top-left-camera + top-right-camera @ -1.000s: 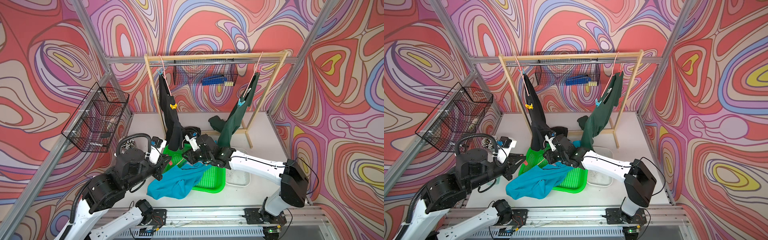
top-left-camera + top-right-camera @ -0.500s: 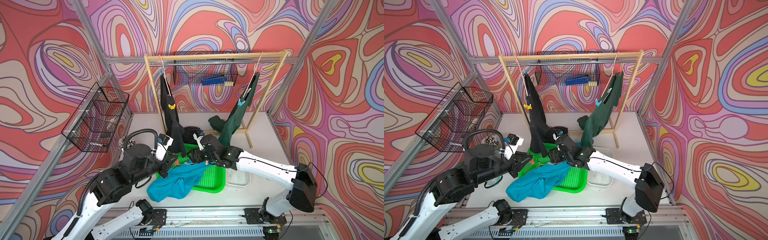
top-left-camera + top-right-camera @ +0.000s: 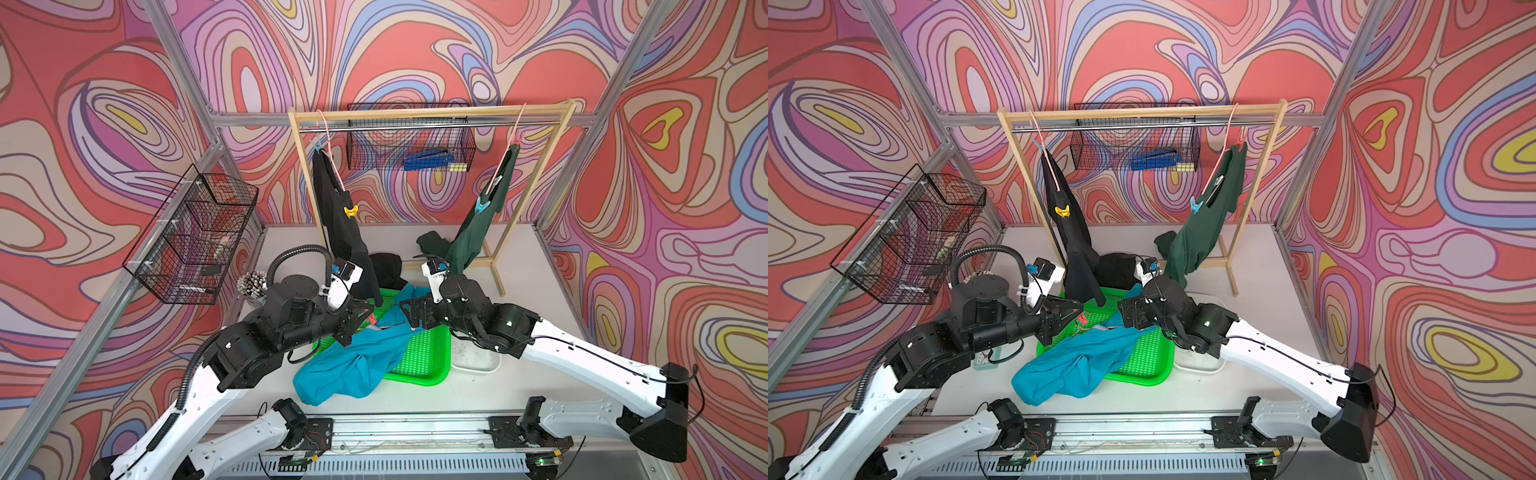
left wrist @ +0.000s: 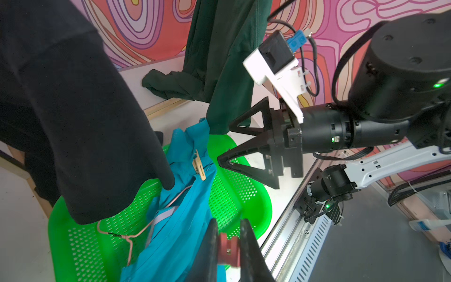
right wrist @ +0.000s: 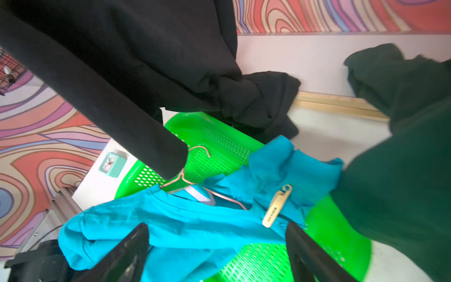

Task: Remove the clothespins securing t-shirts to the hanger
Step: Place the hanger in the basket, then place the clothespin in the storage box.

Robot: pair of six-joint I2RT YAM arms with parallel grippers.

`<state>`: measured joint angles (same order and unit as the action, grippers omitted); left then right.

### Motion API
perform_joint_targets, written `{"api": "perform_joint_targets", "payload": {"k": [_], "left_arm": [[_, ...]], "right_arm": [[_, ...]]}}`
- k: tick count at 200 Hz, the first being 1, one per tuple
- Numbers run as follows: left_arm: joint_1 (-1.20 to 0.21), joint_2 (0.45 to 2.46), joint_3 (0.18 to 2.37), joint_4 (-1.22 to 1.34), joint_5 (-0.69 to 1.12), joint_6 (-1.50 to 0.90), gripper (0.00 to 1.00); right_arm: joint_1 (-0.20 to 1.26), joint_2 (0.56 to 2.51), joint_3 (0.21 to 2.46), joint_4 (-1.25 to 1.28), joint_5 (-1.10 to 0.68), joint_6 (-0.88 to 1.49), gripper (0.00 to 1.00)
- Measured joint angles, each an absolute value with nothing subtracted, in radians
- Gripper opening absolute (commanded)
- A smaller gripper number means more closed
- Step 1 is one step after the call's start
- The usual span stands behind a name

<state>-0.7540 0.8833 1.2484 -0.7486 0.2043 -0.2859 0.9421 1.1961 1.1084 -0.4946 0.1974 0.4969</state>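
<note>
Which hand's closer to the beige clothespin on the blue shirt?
Right. The right hand is open just beside the beige clothespin; the left hand sits farther back, shut on a red clothespin.

Cropped at the frame edge, left wrist view: left end effector and the red clothespin clamped in it. Cropped likewise, right wrist view: right end effector. Partly buried under blue shirt: hanger, tray. Blurred: green shirt. Too small to identify: basket contents.
</note>
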Motion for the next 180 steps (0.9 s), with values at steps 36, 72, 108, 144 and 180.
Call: {"api": "perform_joint_targets", "payload": {"k": [36, 72, 108, 144, 180], "left_arm": [[-0.755, 0.941, 1.248, -0.690, 0.244, -0.319, 0.08], [-0.774, 0.992, 1.248, -0.616, 0.273, -0.347, 0.08], [-0.825, 1.082, 1.255, -0.548, 0.282, -0.352, 0.08], [-0.863, 1.177, 1.266, -0.481, 0.291, -0.352, 0.08], [-0.893, 1.273, 1.295, -0.418, 0.308, -0.352, 0.08]], "right_arm": [[0.942, 1.068, 1.052, -0.535, 0.234, 0.489, 0.98], [0.942, 0.974, 1.040, -0.601, 0.277, 0.490, 0.98], [0.942, 0.903, 1.038, -0.682, 0.324, 0.509, 0.98], [0.942, 0.787, 1.032, -0.753, 0.372, 0.542, 0.98], [0.942, 0.702, 1.032, -0.840, 0.436, 0.576, 0.98]]}}
